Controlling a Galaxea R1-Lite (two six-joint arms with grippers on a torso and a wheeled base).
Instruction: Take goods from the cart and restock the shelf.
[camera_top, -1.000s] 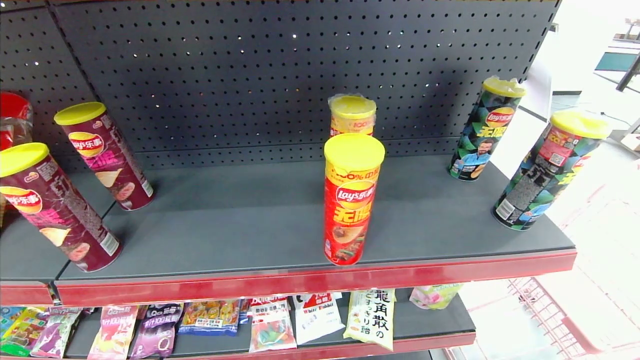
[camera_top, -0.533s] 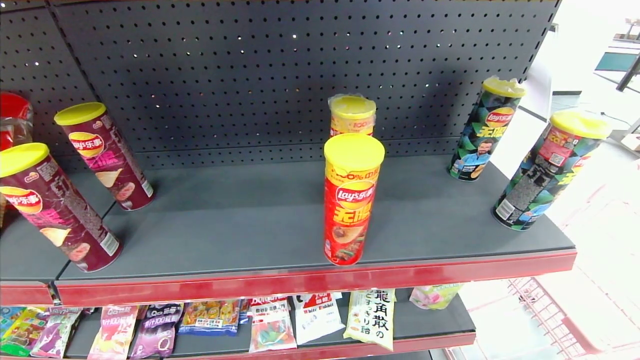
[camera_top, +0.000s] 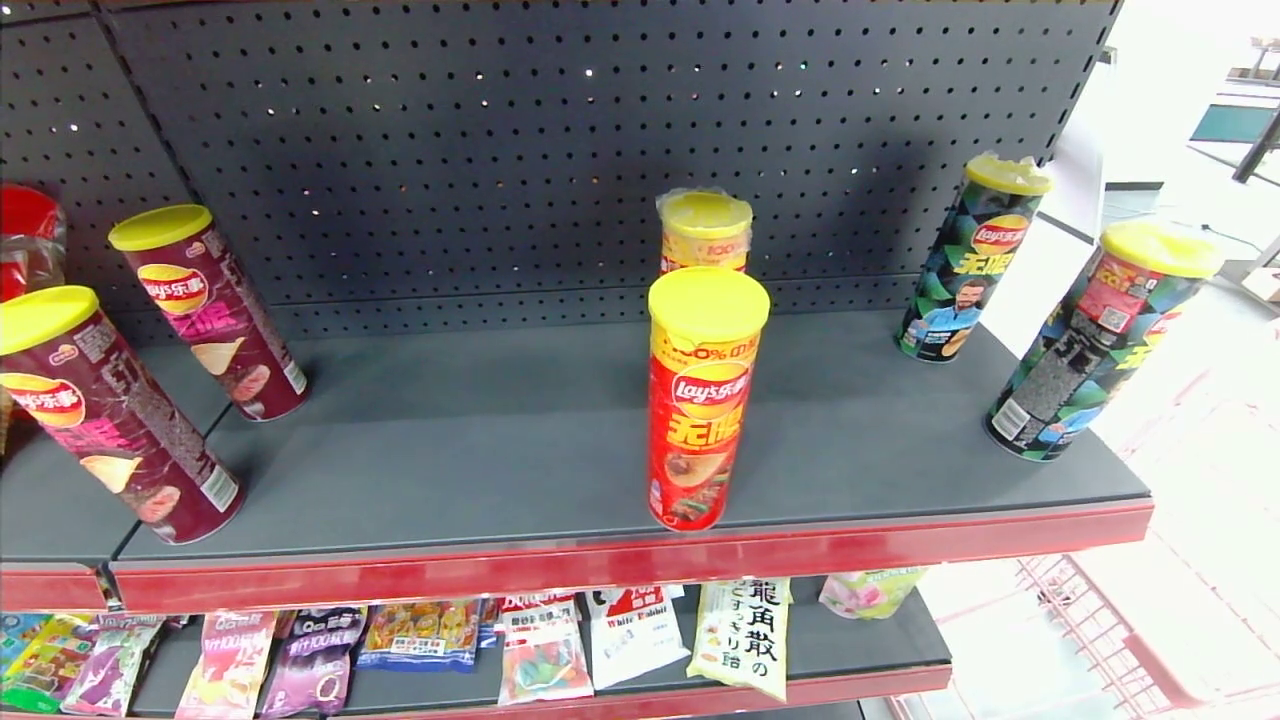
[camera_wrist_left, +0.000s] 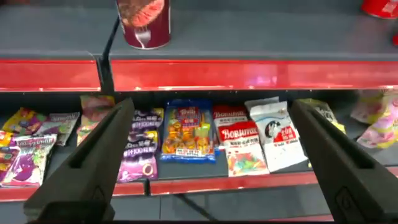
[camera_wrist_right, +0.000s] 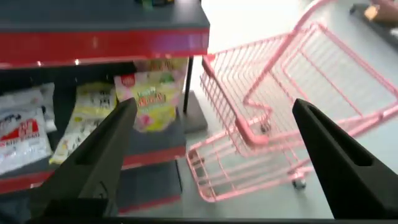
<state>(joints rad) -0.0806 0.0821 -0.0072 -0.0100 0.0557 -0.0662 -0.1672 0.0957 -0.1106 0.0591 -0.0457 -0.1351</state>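
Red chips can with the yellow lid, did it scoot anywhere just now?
No. The red chips can stands upright in the same spot near the red shelf edge, straight in front of the yellow can behind it.

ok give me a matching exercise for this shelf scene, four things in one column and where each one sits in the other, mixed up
Things:
1. red can
2. front maroon can
3. snack bags
4. pink cart

Places:
a. on the floor past the shelving's right end
b. lying on the lower shelf
c. left end of the upper shelf
d. middle of the upper shelf, near its front edge

Pairs: 1-d, 2-c, 3-b, 4-a
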